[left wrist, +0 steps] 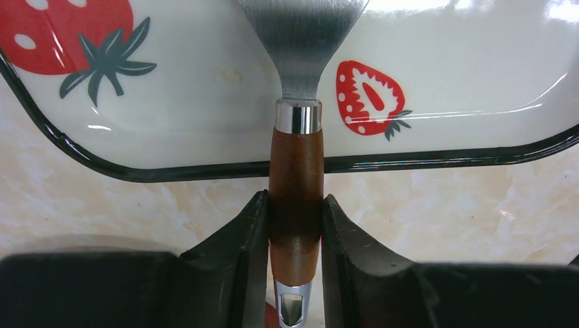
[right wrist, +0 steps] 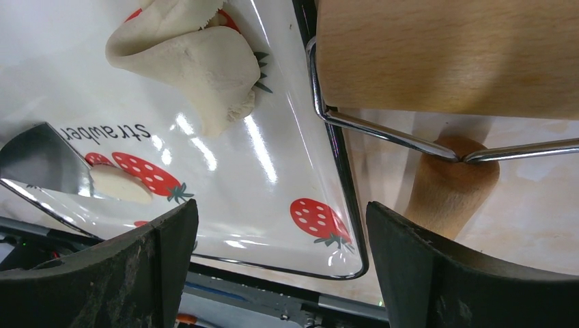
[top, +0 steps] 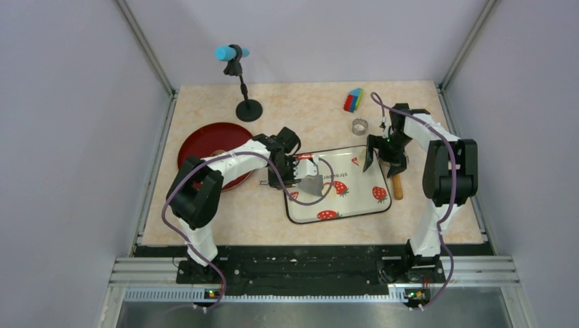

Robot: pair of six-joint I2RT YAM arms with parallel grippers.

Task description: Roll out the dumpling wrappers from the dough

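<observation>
I get bright, even light from above in the top view; shadows on the table [top: 321, 109] are short and soft. In both wrist views white glare streaks the glossy tray [right wrist: 225, 198], strongest at the upper right of the left one. The nearest dark edges along the bottom look soft.

The tray [left wrist: 205, 109] is finished in glossy white with a black rim. The spatula [left wrist: 296, 137] is made of brushed metal at the blade, with a polished collar and a smooth, dark wooden handle. The rolling pin [right wrist: 444, 55] is made of pale, matt, grained wood and is fitted with shiny wire [right wrist: 382, 130]. The dough [right wrist: 198, 61] is seen as matt, soft and creased. The table [left wrist: 444, 205] is patterned in dull, marbled beige. The fingers [right wrist: 437, 273] are formed of black, matt, slightly rough plastic.
</observation>
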